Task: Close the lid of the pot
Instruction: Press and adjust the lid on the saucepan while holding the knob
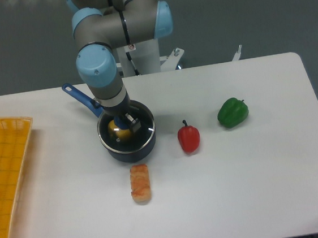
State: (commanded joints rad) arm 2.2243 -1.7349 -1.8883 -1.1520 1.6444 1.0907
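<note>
Table (240,190) fills most of the view, white, with its left edge cut off by the frame. Over it the arm (106,50) leans down from the back, its top out of view, and its wrist hides the back part of the pot (129,147). At the left edge lies a yellow basket (5,175), only partly in view, with something pale at its left rim that is too cut off to name. The pot stands left of the table's middle, dark, its blue handle (80,99) pointing back and left beside the arm. The lid (141,137) lies on the pot's rim, clear glass, so that a yellow thing (117,130) shows through inside. The gripper (126,120) is down at the lid's middle; its fingers stand narrow around the blue knob, though I cannot tell whether they actually press it. Right of the pot, apart from it, stands 1 green pepper (232,112) and, nearer, 1 red pepper (188,138). Just in front of the pot lies an orange piece of food (139,183), too blurred to name.
</note>
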